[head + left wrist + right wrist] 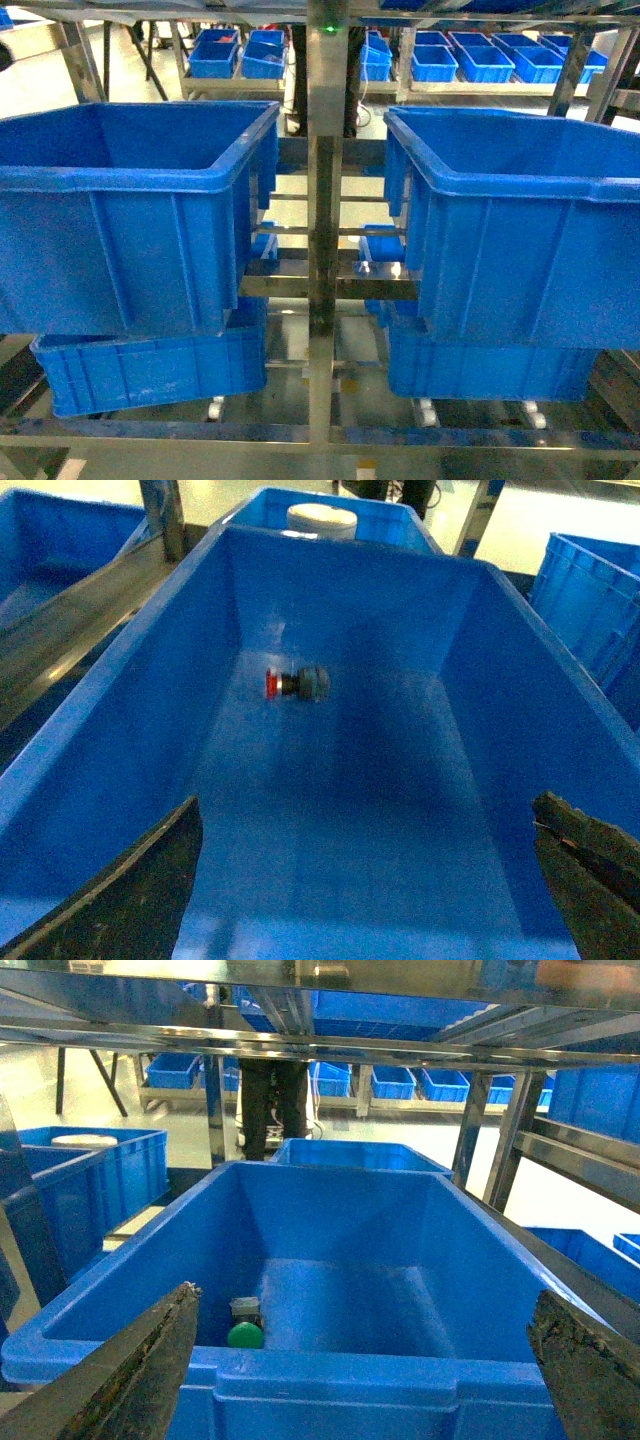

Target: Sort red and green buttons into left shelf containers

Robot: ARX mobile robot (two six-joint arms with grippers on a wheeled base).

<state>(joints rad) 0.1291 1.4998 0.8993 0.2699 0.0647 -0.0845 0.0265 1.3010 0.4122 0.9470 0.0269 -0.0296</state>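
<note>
In the left wrist view a red button [295, 683] lies on its side on the floor of a deep blue crate [120, 710]. My left gripper [365, 885] hangs open over the near end of that crate, nothing between its dark fingers [130, 900]. The right wrist view shows a green button [245, 1333] resting inside another blue crate [330, 1380], close behind its near wall at the left. My right gripper [365, 1370] is open in front of that rim and holds nothing. The head view shows two large blue crates [130, 210] [520, 230] on the shelf, but no gripper.
A steel shelf post [324, 230] stands between the two upper crates. Two more blue crates [150, 372] [490, 370] sit on the level below. A steel rail [80, 630] runs along the left crate. A shelf beam [320, 1045] passes overhead. A white round lid [321, 520] lies beyond.
</note>
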